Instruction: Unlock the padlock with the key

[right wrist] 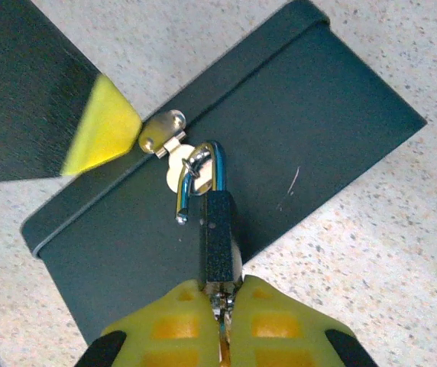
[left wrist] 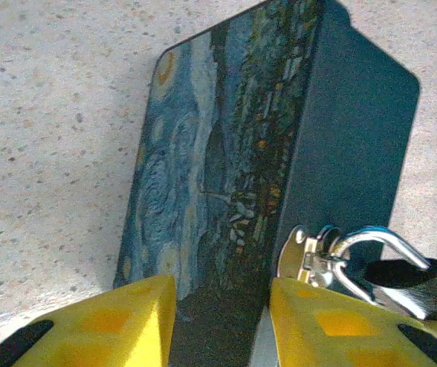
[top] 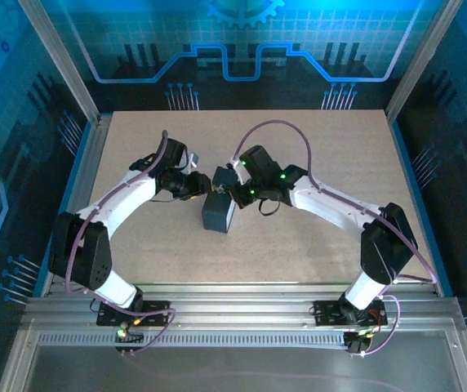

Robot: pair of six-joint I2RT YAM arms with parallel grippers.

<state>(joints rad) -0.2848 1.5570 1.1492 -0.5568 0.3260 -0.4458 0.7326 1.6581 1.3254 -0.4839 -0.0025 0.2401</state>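
No words, brand names or numbers can be read on anything here. The only sign-like mark is a light-blue cogwheel emblem (top: 246, 8) on the far wall (top: 135, 33), cut off by the top edge of the view, with blue circuit-style lines (top: 242, 65) drawn beneath it
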